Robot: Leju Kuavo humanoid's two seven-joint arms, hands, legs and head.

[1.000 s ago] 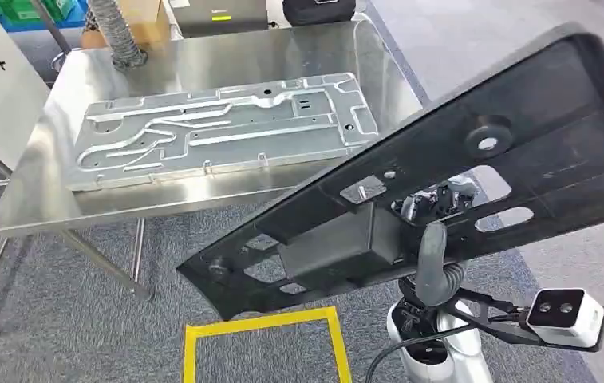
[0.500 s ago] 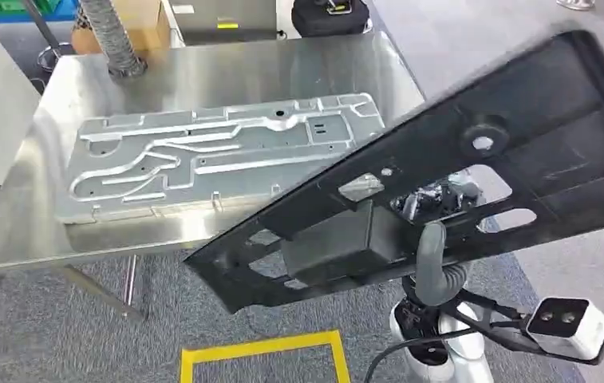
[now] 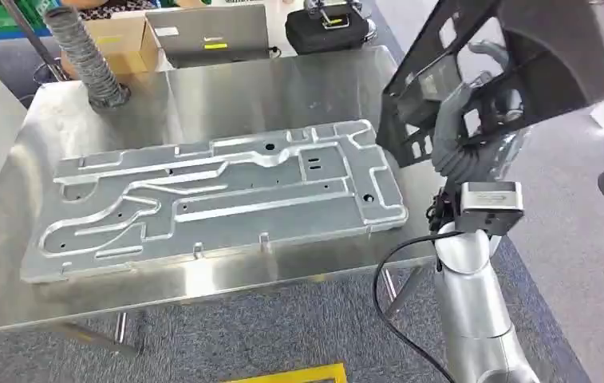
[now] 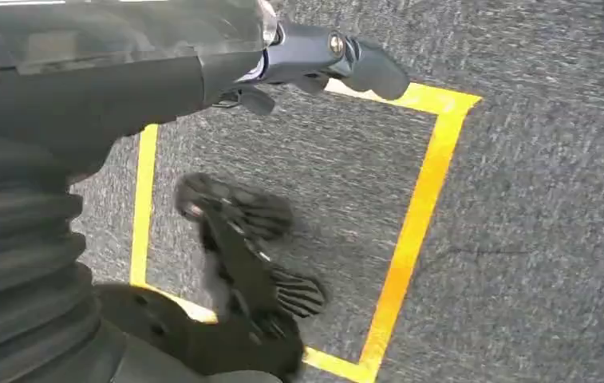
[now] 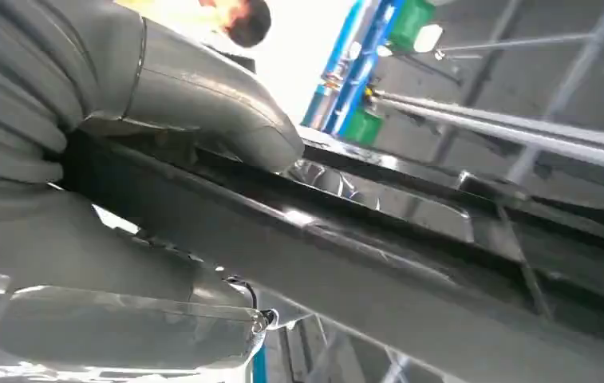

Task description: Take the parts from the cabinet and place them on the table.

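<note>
Raised and swung upright since the earlier frame, the black part was held in the right hand beside the tabletop, where the silver part lay flat; the left hand was open.

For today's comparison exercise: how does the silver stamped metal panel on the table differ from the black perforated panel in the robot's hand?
The silver stamped metal panel lies flat on the steel table; the black perforated panel is tilted in the air, gripped by the right hand. One is bright and shiny, the other dark and matte. Both are flat parts with cut-outs.
</note>
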